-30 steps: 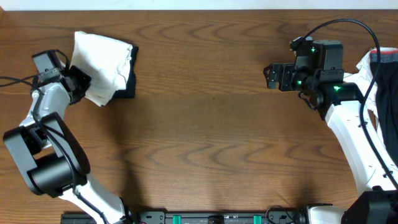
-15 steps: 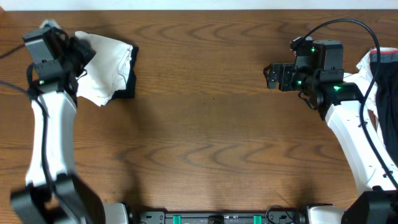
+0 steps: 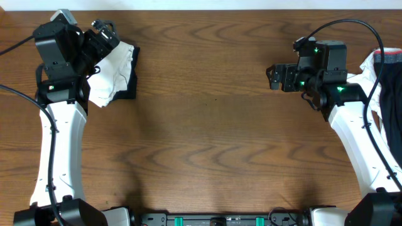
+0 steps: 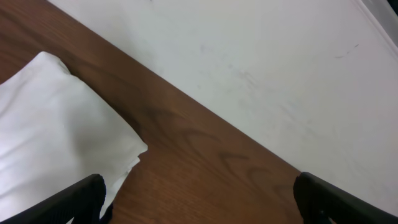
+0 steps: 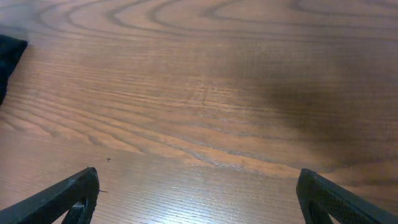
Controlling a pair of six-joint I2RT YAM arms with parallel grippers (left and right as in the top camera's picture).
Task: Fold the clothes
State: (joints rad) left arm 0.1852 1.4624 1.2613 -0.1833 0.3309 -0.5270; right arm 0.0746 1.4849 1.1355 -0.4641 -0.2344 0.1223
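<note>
- Left gripper [image 3: 103,36]: far-left corner of the table [image 3: 207,125], above the far-left part of the white garment. In the overhead view its body hides the fingertips. In the left wrist view only two dark fingertips [image 4: 81,199] show, at the bottom corners, spread wide with nothing between them.
- White garment [image 3: 118,68]: folded, far left of the table. Its left part is covered by the left arm. In the wrist view one rounded folded corner shows, the rest is cut off at the left and bottom edges.
- Black garment [image 3: 130,81]: under the white one, seen only as a narrow strip along its right and near edges. Shape cannot be made out.
- Right gripper [image 3: 272,76]: far right half, over bare wood, well apart from all cloth. In the right wrist view its fingertips [image 5: 68,196] stand wide apart, empty.
- Pile [image 3: 391,78]: white and dark cloth at the right edge, cut off by the frame and crossed by a cable [image 3: 377,75]. Single pieces cannot be told apart.
</note>
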